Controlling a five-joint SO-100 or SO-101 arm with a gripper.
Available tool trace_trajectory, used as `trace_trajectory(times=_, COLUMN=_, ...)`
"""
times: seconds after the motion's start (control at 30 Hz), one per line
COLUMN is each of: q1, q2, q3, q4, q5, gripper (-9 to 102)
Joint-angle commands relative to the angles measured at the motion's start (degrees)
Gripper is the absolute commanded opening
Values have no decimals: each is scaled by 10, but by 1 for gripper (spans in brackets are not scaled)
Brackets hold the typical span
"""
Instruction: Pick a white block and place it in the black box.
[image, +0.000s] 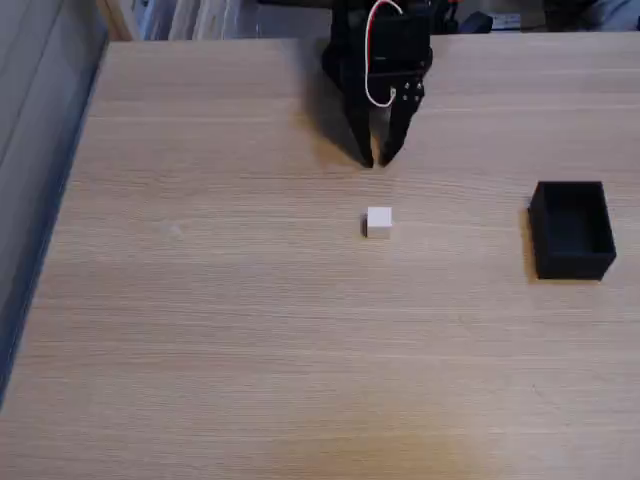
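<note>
A small white block (379, 222) lies on the wooden table (220, 330), near the middle of the fixed view. The black box (572, 229) stands open-topped at the right side, well apart from the block. My black gripper (377, 160), with red and white wires on it, hangs at the top centre, pointing down toward the table. Its fingertips sit just behind the block, a short gap away. The two fingers stand slightly parted with only a narrow slit between the tips, and nothing is held between them.
The table's left edge (60, 200) runs diagonally down the left side, with a grey wall beyond it. Clutter lies past the far edge at the top. Bare wood stretches across the front and left of the table.
</note>
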Motion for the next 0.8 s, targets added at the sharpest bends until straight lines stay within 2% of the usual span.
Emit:
trace_trajectory(times=0.0, q1=-11, q2=-38, q3=-40, q4=-16, q5=9, gripper=7)
trace_trajectory(times=0.77, q1=-1, q2=-511, q3=-306, q4=-209, q5=83, gripper=22)
